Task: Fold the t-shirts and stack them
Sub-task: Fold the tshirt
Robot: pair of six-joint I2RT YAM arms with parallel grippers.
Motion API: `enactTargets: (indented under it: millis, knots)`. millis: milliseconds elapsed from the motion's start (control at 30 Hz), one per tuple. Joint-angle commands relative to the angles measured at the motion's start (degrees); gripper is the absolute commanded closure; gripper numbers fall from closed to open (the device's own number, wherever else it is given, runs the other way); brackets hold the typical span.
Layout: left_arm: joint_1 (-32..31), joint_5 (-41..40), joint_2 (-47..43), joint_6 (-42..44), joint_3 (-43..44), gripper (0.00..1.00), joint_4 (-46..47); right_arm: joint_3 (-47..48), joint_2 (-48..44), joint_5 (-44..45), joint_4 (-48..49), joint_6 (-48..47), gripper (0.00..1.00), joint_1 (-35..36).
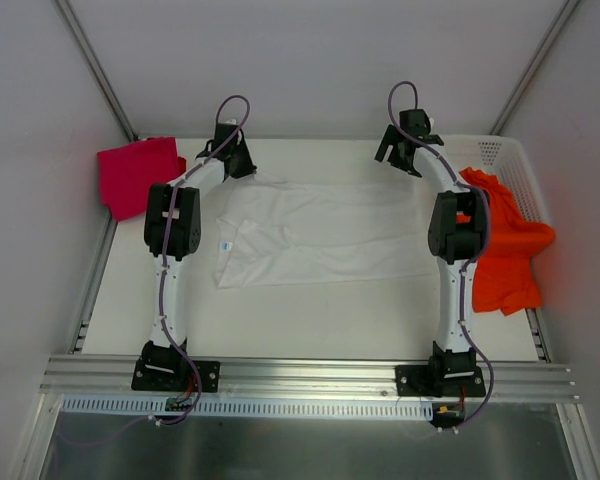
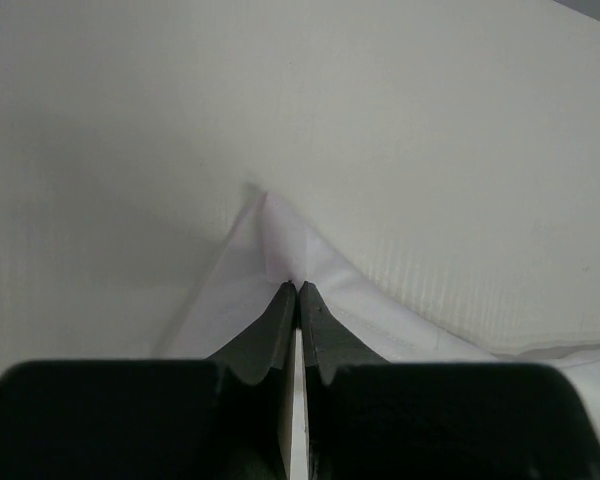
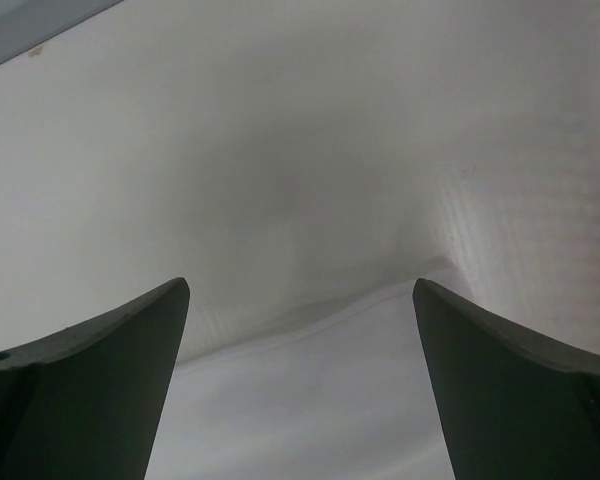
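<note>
Pinches a far corner of the white t-shirt [image 1: 320, 235] in the left gripper [image 1: 238, 160], jaws pressed together on the cloth. From the left wrist, shows a small pale fold of the white t-shirt [image 2: 280, 235] standing just beyond the closed tips of the left gripper [image 2: 298, 288], with the hem running off to the right across the table [image 1: 310, 320].

Holds the right gripper [image 1: 405, 150] at the shirt's other far corner, jaws spread wide and gripping nothing. From the right wrist, frames the hemmed edge of the white t-shirt [image 3: 310, 400] between and below the two fingers [image 3: 130, 370]; cannot tell whether these touch the cloth.

Lies otherwise flat at mid-table between the two arms, with a small blue label [image 1: 226, 245] near the left edge.

Shows the magenta t-shirt [image 1: 135, 175] folded flat at the table's far left corner and the orange t-shirt [image 1: 505, 250] hanging out over the rim of the white basket [image 1: 515, 165] at the right, both well apart from either pair of jaws.
</note>
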Motion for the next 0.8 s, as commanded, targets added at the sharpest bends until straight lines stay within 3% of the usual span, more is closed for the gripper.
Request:
enactTargets:
  millis: [0, 100, 167, 400, 767]
  knots:
    - [0.44, 1.6, -1.48, 0.16, -0.18, 1.0, 2.17, 4.97, 0.43, 10.7, -7.19, -0.63, 0.01, -0.61]
    - [0.44, 1.6, -1.4, 0.07, -0.27, 1.0, 2.26, -0.2, -2.38, 13.61, -7.64, 2.69, 0.0, -1.75]
    - [0.53, 1.69, -1.48, 0.07, -0.27, 1.0, 2.17, -4.41, -3.7, 10.72, -7.29, 4.38, 0.01, -3.15]
    - [0.53, 1.69, -1.48, 0.07, -0.27, 1.0, 2.26, -8.73, -5.56, 11.33, -8.78, 7.29, 0.01, -3.69]
    - [0.44, 2.04, -1.66, 0.25, -0.62, 1.0, 2.52, -3.03, -1.25, 6.23, -8.69, 7.99, 0.04, -5.35]
